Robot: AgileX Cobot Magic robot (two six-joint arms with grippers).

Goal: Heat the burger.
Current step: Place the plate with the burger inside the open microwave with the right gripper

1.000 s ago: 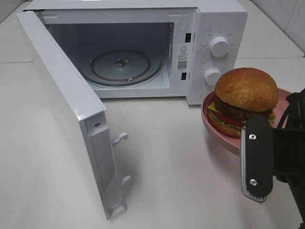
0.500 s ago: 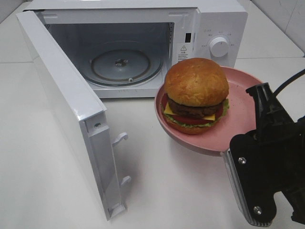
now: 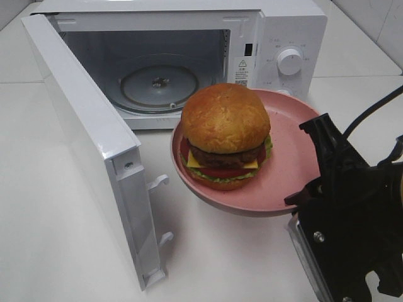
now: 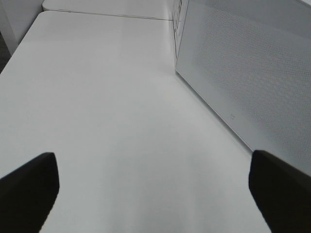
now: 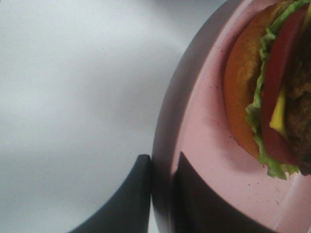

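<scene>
while the microwave [image 3: 293, 28] stands with its door [image 3: 82, 126] swung wide and the glass turntable [image 3: 160, 85] bare inside, the burger [image 3: 225, 135] is not yet in the cavity. it sits upright on the pink plate [image 3: 299, 160], on the left half of the plate, away from the gripper. plate and burger hang together in the air just in front of the open mouth, above the white table [image 3: 56, 239].

right gripper [image 5: 163, 191]: jaws clamped on the plate's rim — one finger under the lip, the other on the upper face, as the right wrist view shows. the fingers do not touch the burger. the plate looks roughly level, and bun, patty, cheese, tomato and lettuce are stacked in order with nothing sliding.

left gripper [image 4: 155, 194]: jaws wide apart, holding nothing, low over the table near a perforated white panel that i take for the door's outer face. it does not appear in the high view.

progress, as judged: door open, plate lifted. outstanding: carry the plate in onto the turntable, release it, draw the arm clear, shut the door and set the knob [image 3: 290, 61]. roughly the first half is complete.

risk noted: the grip is on one edge only, with the load well out from the fingers, so the plate could tip — and the lower sill of the opening must be cleared.
</scene>
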